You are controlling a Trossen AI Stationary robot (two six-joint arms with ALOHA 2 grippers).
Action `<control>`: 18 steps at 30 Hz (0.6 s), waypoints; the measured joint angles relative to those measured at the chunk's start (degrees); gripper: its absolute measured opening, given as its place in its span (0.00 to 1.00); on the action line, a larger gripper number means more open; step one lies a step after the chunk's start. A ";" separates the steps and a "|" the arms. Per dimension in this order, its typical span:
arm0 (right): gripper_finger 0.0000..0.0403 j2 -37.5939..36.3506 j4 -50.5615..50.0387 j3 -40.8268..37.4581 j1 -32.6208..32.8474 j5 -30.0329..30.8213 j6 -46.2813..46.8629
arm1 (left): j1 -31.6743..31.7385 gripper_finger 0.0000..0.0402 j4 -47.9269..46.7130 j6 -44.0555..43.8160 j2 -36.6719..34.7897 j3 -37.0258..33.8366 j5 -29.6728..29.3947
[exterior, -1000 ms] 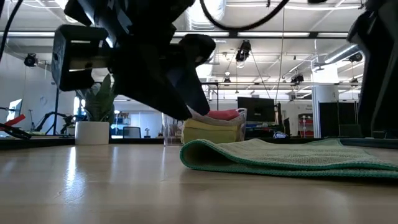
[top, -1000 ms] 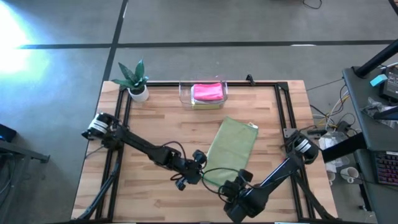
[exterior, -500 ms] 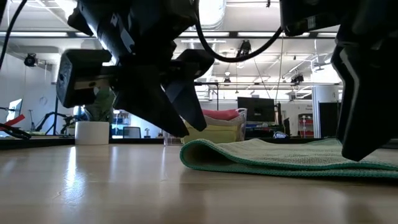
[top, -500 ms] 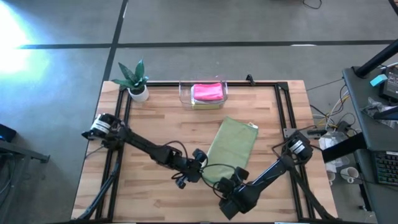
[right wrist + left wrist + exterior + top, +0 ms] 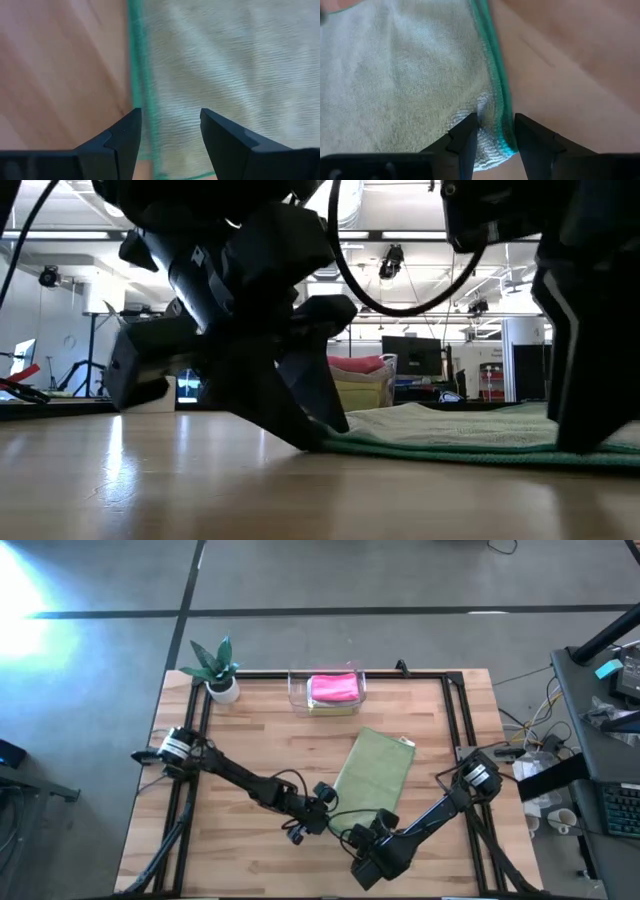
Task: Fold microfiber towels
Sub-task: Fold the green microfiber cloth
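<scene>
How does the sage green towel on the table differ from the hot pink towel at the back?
The sage green towel lies on the bare wooden table; the hot pink towel sits in the clear plastic bin.
The sage green towel is spread long and flat; the pink one is folded small atop a yellow towel.
Both pincers, left and right, straddle the green towel's near corners; nothing is near the pink one.
Both are soft cloths.

A folded towel [image 5: 372,776] is laid near the middle of the surface [image 5: 250,730]. Behind it, at the far edge, a bin [image 5: 297,690] is set with more towels [image 5: 334,688] stacked in it; a potted plant [image 5: 218,670] is placed left of the bin.
</scene>
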 joint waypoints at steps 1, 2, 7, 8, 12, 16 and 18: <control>0.48 0.00 0.68 -0.26 0.00 -0.73 0.00 | 0.06 0.29 0.35 -0.05 0.44 0.04 -0.88; 0.48 0.00 1.11 -0.53 0.01 -1.49 0.03 | 0.07 0.29 0.60 -0.05 0.65 0.08 -1.25; 0.48 0.10 1.28 -2.38 0.01 -1.87 1.71 | 0.09 0.29 0.35 -0.81 1.33 0.11 -1.67; 0.48 0.06 1.37 -2.78 -0.07 -1.85 2.41 | 0.09 0.29 0.31 -1.92 1.34 0.09 -1.72; 0.48 -0.11 1.97 -4.33 -0.22 -1.85 4.00 | 0.11 0.25 0.21 -4.42 1.41 0.00 -1.72; 0.43 -0.17 2.13 -5.05 -0.50 -1.87 4.01 | 0.11 0.13 0.71 -4.46 1.53 -0.09 -1.68; 0.38 -0.17 1.98 -5.23 -0.75 -1.90 4.00 | 0.15 0.07 0.88 -4.42 1.56 -0.12 -2.04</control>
